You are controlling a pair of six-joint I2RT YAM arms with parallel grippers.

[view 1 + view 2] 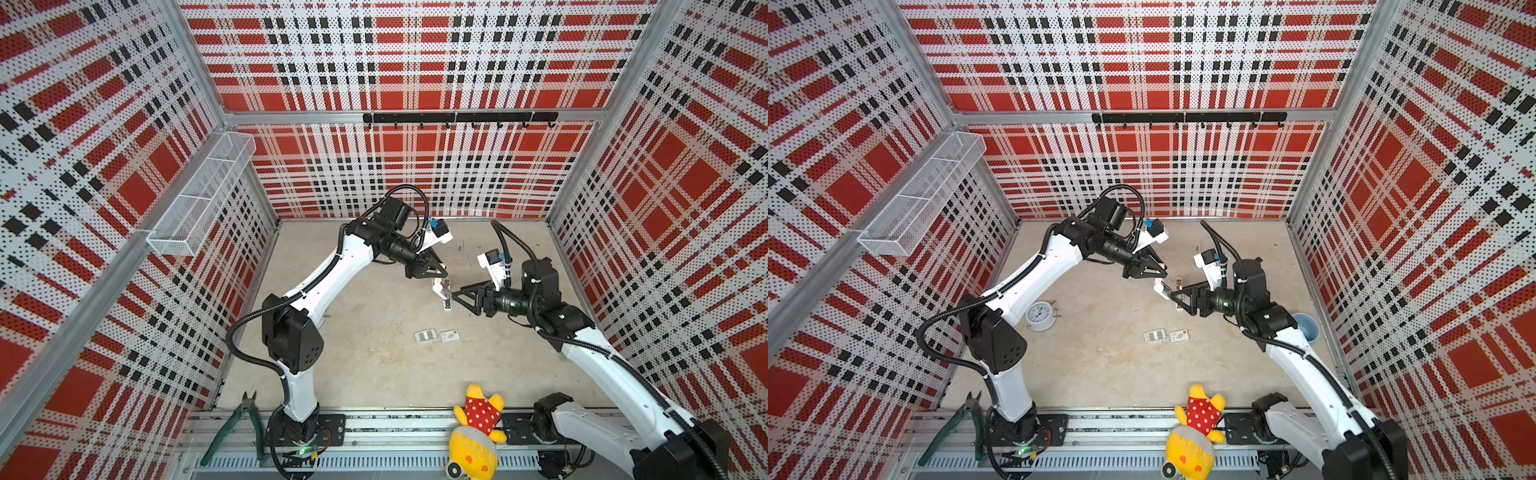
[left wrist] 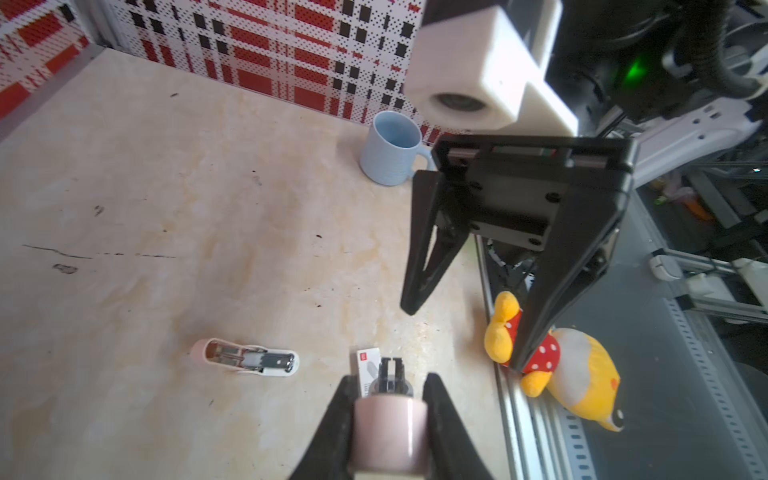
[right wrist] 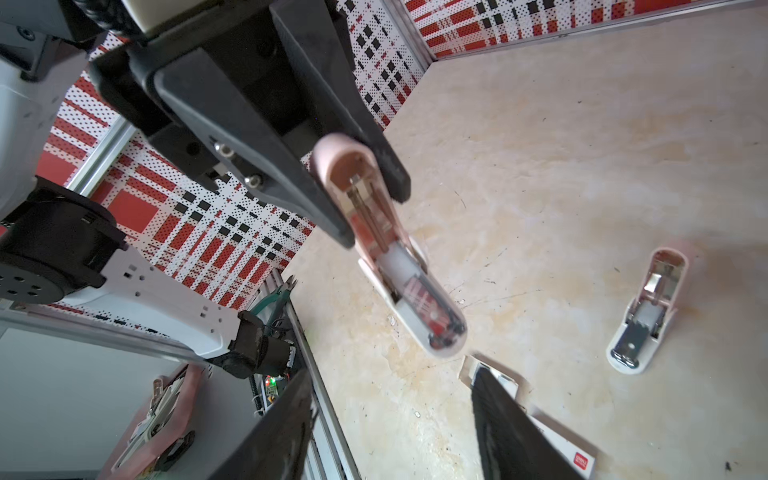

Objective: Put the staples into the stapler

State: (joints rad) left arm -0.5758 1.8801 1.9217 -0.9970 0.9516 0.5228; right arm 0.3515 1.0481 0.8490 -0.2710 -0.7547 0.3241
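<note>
The left claw [image 3: 372,214] pinches the opened stapler [image 3: 407,291] at mid-frame in both top views, the right claw [image 3: 390,376] spread empty beside it; it should, I judge, close on the held stapler next and take it over from the left claw, which then opens.

Plush [image 1: 478,432]: yellow, red dotted top, lay across the front rail [image 1: 395,426].
Cutters [image 1: 249,407]: green-handled, front left.
Mug [image 2: 390,149]: pale blue, upright.
Clock [image 1: 1039,316]: white, round.
Basket [image 1: 203,195]: wire mesh, hung on the left wall.
Hooks [image 1: 457,117]: black, on the back wall.
</note>
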